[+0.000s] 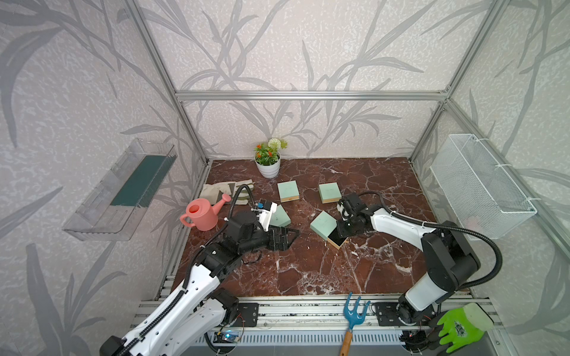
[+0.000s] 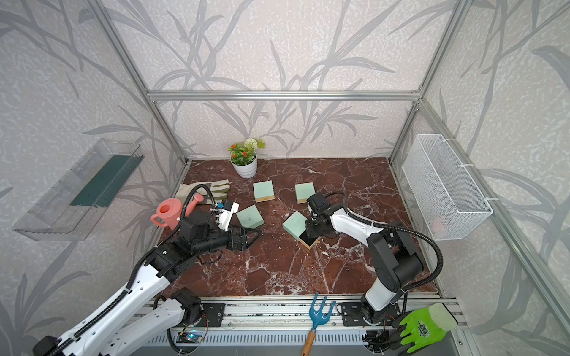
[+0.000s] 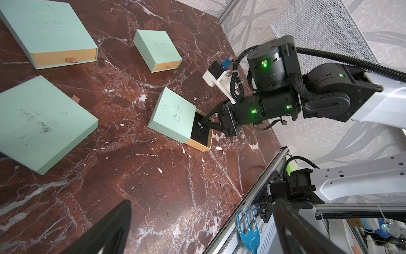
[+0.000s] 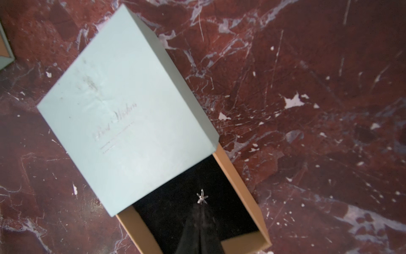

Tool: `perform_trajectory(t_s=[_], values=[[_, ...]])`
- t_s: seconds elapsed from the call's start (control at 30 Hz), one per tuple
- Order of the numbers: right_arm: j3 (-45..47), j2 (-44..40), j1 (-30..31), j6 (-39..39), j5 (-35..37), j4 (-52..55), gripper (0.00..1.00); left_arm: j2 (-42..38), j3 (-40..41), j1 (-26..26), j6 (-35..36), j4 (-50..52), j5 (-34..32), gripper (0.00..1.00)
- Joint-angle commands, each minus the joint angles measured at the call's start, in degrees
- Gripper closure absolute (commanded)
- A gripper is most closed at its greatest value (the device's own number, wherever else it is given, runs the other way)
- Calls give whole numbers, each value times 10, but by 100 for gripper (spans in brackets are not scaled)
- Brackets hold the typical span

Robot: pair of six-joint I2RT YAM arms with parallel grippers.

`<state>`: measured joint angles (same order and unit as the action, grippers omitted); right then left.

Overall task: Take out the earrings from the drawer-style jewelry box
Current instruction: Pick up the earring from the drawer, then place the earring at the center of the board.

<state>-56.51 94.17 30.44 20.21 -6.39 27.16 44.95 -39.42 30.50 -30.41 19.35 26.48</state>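
**Top views:** At centre frame in both top views, the right gripper [image 1: 339,238] reached down into the pulled-out drawer [image 1: 335,245] of a mint box [image 1: 323,224] on the red-brown marbled table [image 1: 308,271]. The earring was too small to make out there. The left gripper [image 1: 288,237], left of centre, stood with its jaws spread wide and held nothing. Other boxes [image 1: 287,191] lay nearby.

**Left wrist view:** Right of centre, the earring [image 3: 200,125] showed as a pale speck on the drawer's black lining, at the very tip of the right gripper [image 3: 205,122]. The drawer's tan card rim [image 3: 198,146] stuck out of the box sleeve. Along the lower edge, the left gripper's own fingers [image 3: 114,226] sat far apart with table, metal rail and a blue hand fork in view between them.

**Right wrist view:** At lower centre the earring [image 4: 201,197] was a silvery star of thin prongs on matte, velvety black lining [image 4: 175,198]. The black tapered fingers [image 4: 197,231] had closed to a single point against it, apparently nipping it. The box [image 4: 127,114] was smooth mint card, scuffed, with faint script.

Judged from this, the drawer was open and the pinch looked made. Lifting the earring clear of the drawer remained, and no second earring was visible.
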Motion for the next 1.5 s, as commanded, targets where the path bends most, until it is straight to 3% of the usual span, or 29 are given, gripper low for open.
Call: perform_trajectory(t_s=[0.0, 0.37, 0.57, 0.73, 1.03, 1.47], values=[[3, -16, 2, 6, -14, -5, 99, -9, -14, -3, 8, 12, -10, 1], [-7, -60, -9, 20, -36, 3, 100, -14, -14, -2, 8, 15, -17, 1], [-16, -117, -69, 22, -21, 27, 100, -20, -12, -2, 9, 13, -17, 1], [-18, -137, -156, 31, -5, 40, 100, -24, -11, -4, 8, 9, -20, 1], [-83, -54, -245, 15, 67, 53, 100, -26, -11, -4, 6, 10, -18, 1], [-177, 108, -273, 5, 77, 71, 100, -30, -10, -4, 4, 7, -17, 1]])
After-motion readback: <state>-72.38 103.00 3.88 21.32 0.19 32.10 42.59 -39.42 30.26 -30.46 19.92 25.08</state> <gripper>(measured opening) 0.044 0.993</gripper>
